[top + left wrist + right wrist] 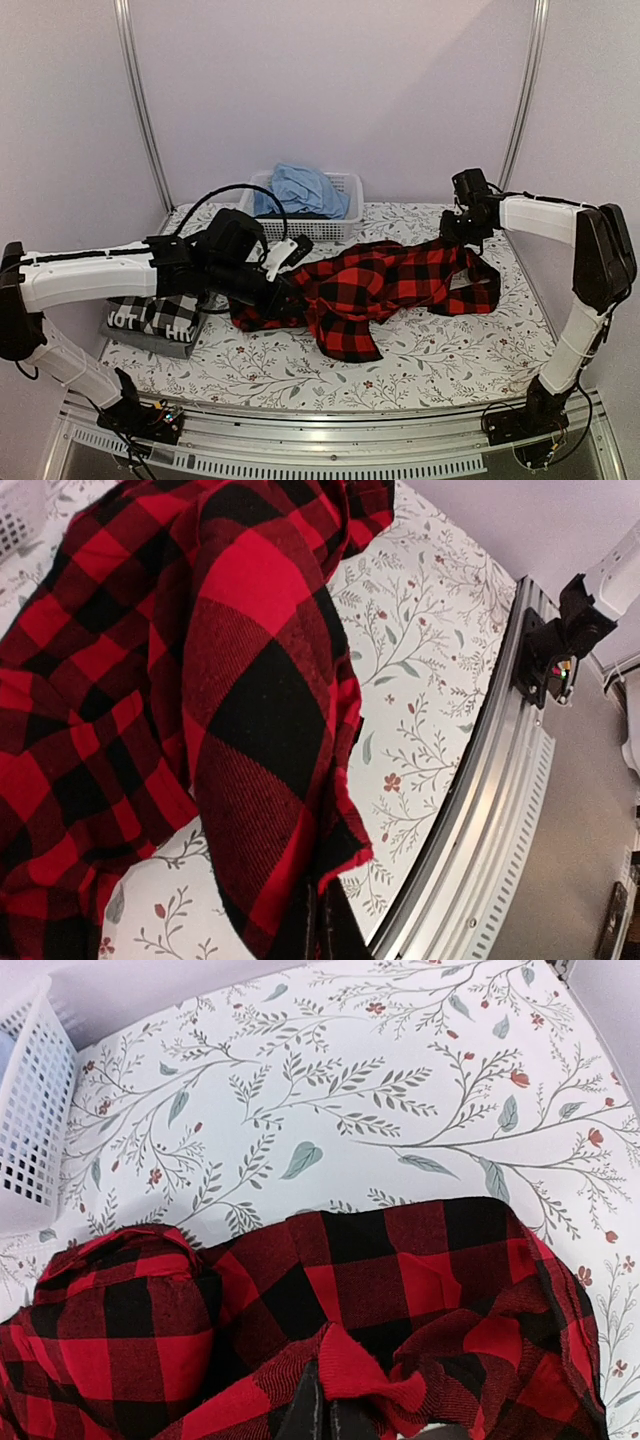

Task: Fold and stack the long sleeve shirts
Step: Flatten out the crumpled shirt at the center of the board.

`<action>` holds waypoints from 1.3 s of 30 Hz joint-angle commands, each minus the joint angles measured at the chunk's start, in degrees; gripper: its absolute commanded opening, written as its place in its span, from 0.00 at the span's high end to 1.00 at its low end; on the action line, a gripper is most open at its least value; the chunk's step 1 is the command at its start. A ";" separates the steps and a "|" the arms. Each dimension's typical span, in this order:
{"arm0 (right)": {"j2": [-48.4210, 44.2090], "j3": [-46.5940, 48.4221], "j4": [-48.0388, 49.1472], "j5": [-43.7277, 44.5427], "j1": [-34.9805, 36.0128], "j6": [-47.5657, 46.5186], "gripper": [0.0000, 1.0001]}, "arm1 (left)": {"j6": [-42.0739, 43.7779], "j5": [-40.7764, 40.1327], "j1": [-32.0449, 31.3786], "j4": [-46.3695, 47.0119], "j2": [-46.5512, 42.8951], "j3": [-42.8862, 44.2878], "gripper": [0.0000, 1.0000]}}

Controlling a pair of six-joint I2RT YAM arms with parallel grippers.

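Barely visible — left hand (320,920), right hand (322,1405); both clamped in red flannel (390,285).

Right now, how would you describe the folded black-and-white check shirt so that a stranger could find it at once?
Start at the floral-print table and go to its left edge, under the left arm. There lies the folded black-and-white check shirt. Unlike the crumpled red-and-black flannel shirt beside it, it is flat, neat and without red.

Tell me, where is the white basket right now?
In the top view the basket sits at the table's far edge, slightly left of centre, holding blue cloth, just behind the red flannel.
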 commanded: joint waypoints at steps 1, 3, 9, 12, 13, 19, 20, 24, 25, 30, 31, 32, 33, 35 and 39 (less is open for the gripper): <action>3.95 1.64 -2.83 0.73 0.02 -2.54 0.97 | -0.49 10.82 2.85 4.25 -1.38 -5.40 1.00; 4.84 1.53 -2.84 1.21 0.03 -2.95 0.95 | -0.84 10.33 3.72 5.12 -0.77 -6.88 1.00; 8.02 4.07 -2.53 3.37 -0.48 -5.38 0.94 | -6.45 -5.57 11.74 1.41 1.26 -7.65 1.00; 10.42 7.38 -2.62 2.53 -0.62 -6.35 0.94 | -9.90 -8.06 15.87 0.71 2.10 -6.99 1.00; 11.31 9.00 -2.91 2.23 -0.62 -6.63 0.95 | -10.90 -8.75 16.46 1.26 2.22 -6.89 1.00; 17.18 18.22 -6.23 0.69 -0.75 -8.74 0.78 | -15.34 -6.12 17.02 4.20 5.62 -5.93 1.00; 18.16 19.31 -7.35 0.40 -0.71 -8.81 0.72 | -15.94 -6.08 17.01 4.57 6.19 -6.02 1.00; 14.27 15.71 -7.68 -0.95 0.62 -8.59 0.41 | -17.81 -7.05 17.15 4.21 8.97 -5.57 1.00; 10.93 13.69 -7.17 -1.86 1.26 -8.33 0.35 | -18.24 -7.19 17.15 4.05 9.61 -5.24 1.00; -0.93 2.49 -5.86 -3.09 8.15 -6.26 0.28 | -20.51 -8.40 16.96 0.38 12.01 -2.85 1.00; -2.78 0.62 -6.25 -2.77 10.09 -5.62 0.27 | -20.85 -8.76 16.90 0.36 11.65 -3.11 1.00; -4.90 -1.81 -6.53 -2.33 11.93 -4.42 0.26 | -21.09 -8.99 16.84 0.59 11.17 -3.58 1.00; -6.07 -3.28 -6.97 -1.66 13.60 -3.25 0.26 | -21.40 -9.18 16.88 0.82 10.65 -4.11 1.00; -8.54 -6.17 -7.18 -1.14 16.23 -0.35 0.25 | -21.68 -9.34 16.89 1.54 9.82 -5.22 1.00; -10.26 -8.55 -8.20 -2.01 20.19 5.43 0.25 | -21.51 -8.49 16.64 3.91 8.01 -7.37 1.00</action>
